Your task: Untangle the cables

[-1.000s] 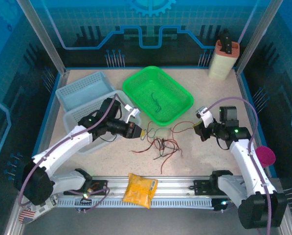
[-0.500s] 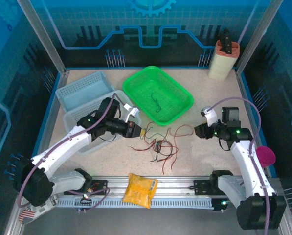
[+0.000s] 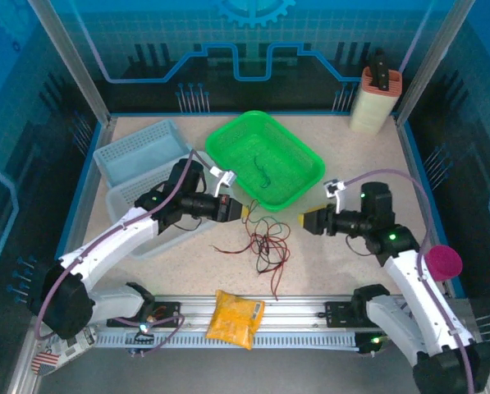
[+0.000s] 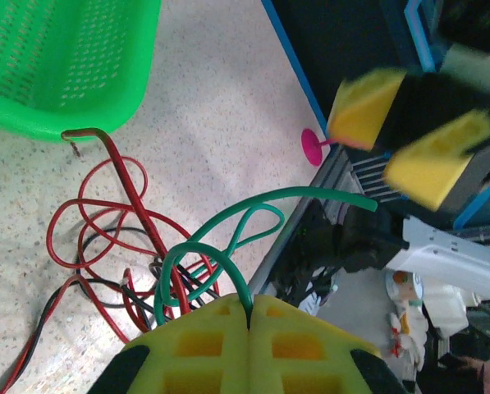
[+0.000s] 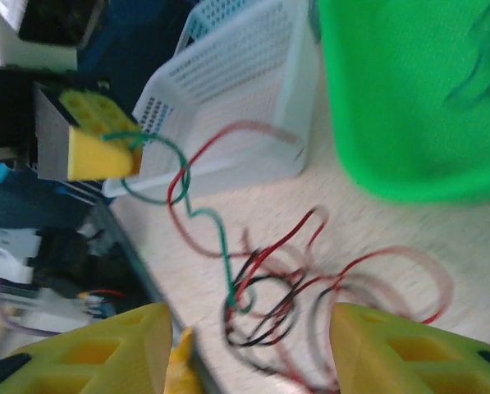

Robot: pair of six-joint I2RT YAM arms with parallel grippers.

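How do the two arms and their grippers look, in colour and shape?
The left arm and right arm have white links and black joints, with a small green light on each. A lilac-grey cable loops along each. The left gripper and right gripper are black, with yellow pads bearing square hollows.

The right gripper (image 3: pixel 308 220) has opened and slid left toward frame centre; the cables (image 3: pixel 265 242), released, have bunched tighter at lower centre.
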